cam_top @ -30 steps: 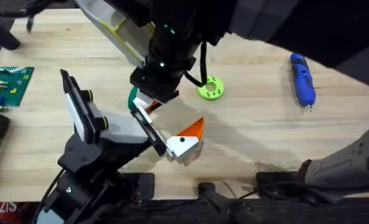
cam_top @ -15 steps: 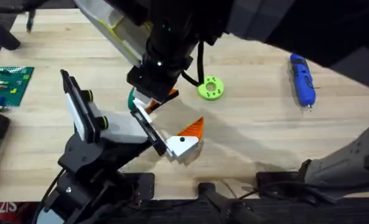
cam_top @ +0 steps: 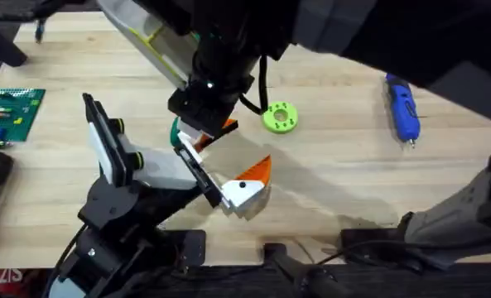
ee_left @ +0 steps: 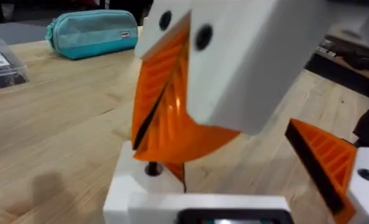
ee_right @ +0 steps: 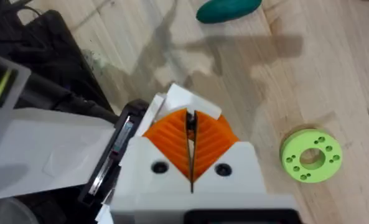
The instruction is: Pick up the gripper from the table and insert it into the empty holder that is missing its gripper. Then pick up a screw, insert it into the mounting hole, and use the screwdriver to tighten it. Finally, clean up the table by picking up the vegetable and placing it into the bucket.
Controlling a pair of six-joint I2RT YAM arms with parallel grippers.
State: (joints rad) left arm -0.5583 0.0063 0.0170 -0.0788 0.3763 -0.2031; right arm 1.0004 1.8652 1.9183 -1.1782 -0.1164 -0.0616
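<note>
My right gripper [cam_top: 205, 132] [ee_right: 190, 149] reaches across the middle, its orange pads shut on a small black screw. It holds the screw at the mounting hole of the white gripper piece, which sits in the left arm's holder [ee_left: 140, 183]. My left gripper [cam_top: 241, 178] lies low near the front edge with one orange finger [ee_left: 321, 158] standing far from that slot. The blue screwdriver [cam_top: 402, 106] lies at the right. A dark green vegetable [ee_right: 229, 9] [cam_top: 175, 129] lies just beyond the right gripper. The bucket is out of view.
A lime-green round disc [cam_top: 280, 117] [ee_right: 311, 155] lies right of the right gripper. A green brick plate [cam_top: 9, 112] sits at the left edge. A teal pouch [ee_left: 92, 32] and a clear box [ee_left: 0, 62] lie farther off.
The right gripper has shifted slightly left over the left arm's holder. The left arm has stayed in place.
</note>
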